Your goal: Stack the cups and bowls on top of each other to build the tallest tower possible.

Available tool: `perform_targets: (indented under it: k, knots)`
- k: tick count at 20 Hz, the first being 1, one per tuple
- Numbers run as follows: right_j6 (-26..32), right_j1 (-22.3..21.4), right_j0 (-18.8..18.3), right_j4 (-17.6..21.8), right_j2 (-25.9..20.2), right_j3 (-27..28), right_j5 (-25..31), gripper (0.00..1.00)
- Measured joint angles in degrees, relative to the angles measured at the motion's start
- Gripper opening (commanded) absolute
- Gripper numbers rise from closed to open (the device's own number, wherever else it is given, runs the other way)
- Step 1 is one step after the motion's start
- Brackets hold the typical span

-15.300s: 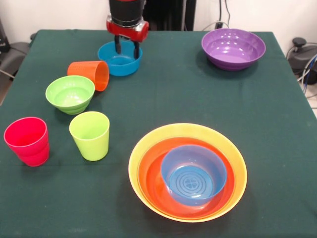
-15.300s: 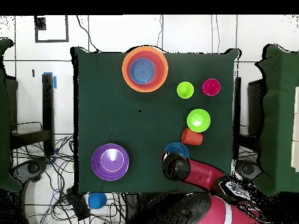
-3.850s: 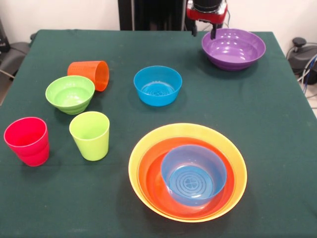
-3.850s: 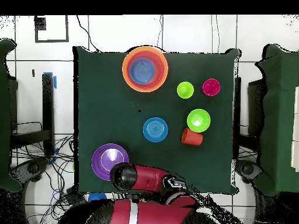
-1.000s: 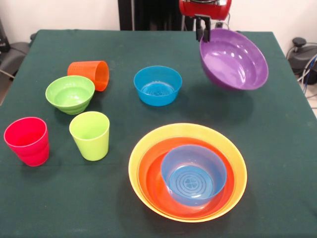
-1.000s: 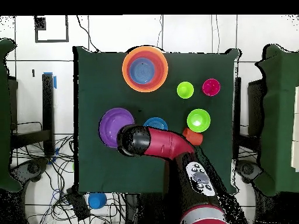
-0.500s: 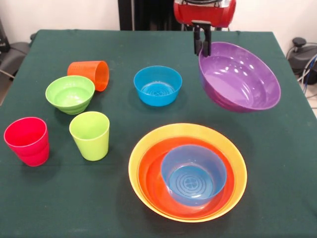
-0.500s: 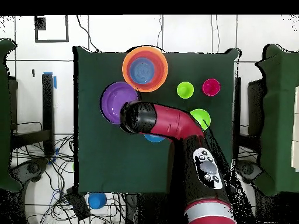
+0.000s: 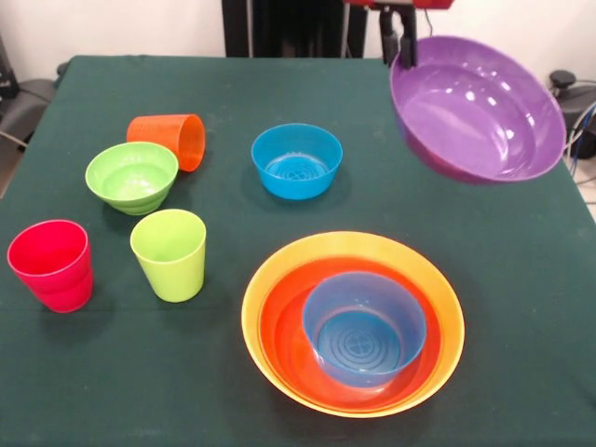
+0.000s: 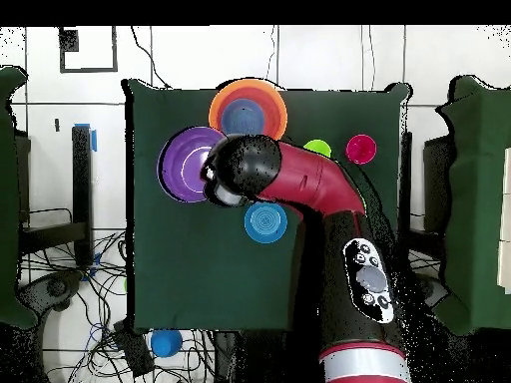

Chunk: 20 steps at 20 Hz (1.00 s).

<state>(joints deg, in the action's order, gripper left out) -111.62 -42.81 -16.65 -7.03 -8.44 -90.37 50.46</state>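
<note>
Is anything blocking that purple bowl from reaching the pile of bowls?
Nothing visible. The purple bowl hangs tilted in the gripper, above the table, and the green cloth between it and the stack is bare. The loose blue bowl sits off to the side.

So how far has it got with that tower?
Early days. Done: a blue bowl sits in a red-orange bowl, nested in the yellow-orange bowl. In hand: the gripper holds the purple bowl by its rim, tilted, in the air. Left: another blue bowl, the green bowl and three cups.

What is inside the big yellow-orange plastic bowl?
The big yellow-orange plastic bowl holds a wide red-orange bowl, with a small blue bowl nested inside it. Anything beneath those nested bowls is covered.
</note>
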Motion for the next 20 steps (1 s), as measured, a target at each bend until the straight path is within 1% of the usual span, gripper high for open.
perform_targets:
  k: [4, 7, 8, 10, 15, 17, 18, 20]
  knots:
    - [-0.04, 0.06, 0.61, -0.79, -0.01, 3.01, 4.7, 0.0]
    - [-0.04, 0.39, 0.85, -0.94, -0.01, 4.94, 6.2, 0.0]
    - [-0.04, 0.9, 0.95, -0.92, -0.02, 6.91, 6.84, 0.0]
    - [-0.04, 1.37, 0.93, -0.95, -0.01, 8.51, 6.9, 0.0]
    - [-0.04, 4.26, 0.83, -1.24, -0.04, 14.63, 6.9, 0.0]
    - [-0.04, 5.17, 0.81, -1.3, -0.04, 16.16, 6.9, 0.0]
    - [-0.04, 6.55, 0.75, -1.35, -0.12, 18.42, 6.89, 0.0]
    - [-0.04, 7.29, 0.72, -1.35, -0.18, 19.58, 6.9, 0.0]
